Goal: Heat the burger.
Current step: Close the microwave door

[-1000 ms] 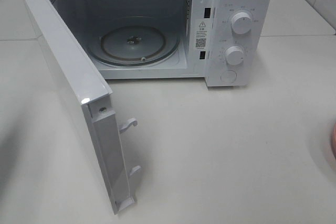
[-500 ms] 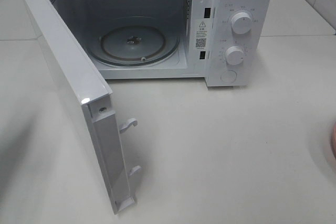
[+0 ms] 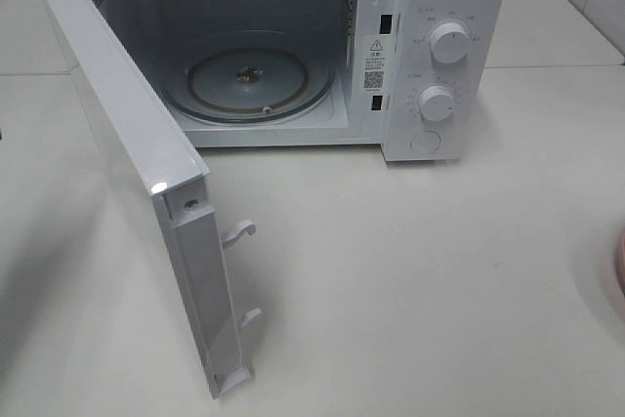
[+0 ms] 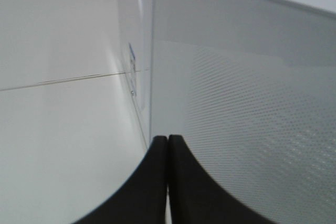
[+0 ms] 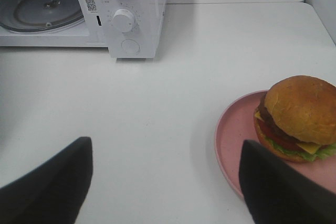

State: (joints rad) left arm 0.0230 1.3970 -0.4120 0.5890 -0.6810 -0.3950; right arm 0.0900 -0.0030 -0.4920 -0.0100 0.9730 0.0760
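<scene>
- Burger (image 5: 298, 118): golden-brown domed bun, dark patty, cheese, tomato and lettuce, sitting on a pink plate (image 5: 234, 141) on the table (image 5: 173, 93).
- Right gripper (image 5: 167, 179): spread wide, empty, near the plate.
- Left gripper (image 4: 168, 145): closed, beside the open microwave door (image 4: 247, 108).

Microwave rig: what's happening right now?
The microwave door stands wide open and the glass turntable inside is bare. The burger sits on the pink plate off to the microwave's right. The right gripper is open, with nothing between its fingers, near the plate. The left gripper is shut and empty, close to the door's outer face.
</scene>
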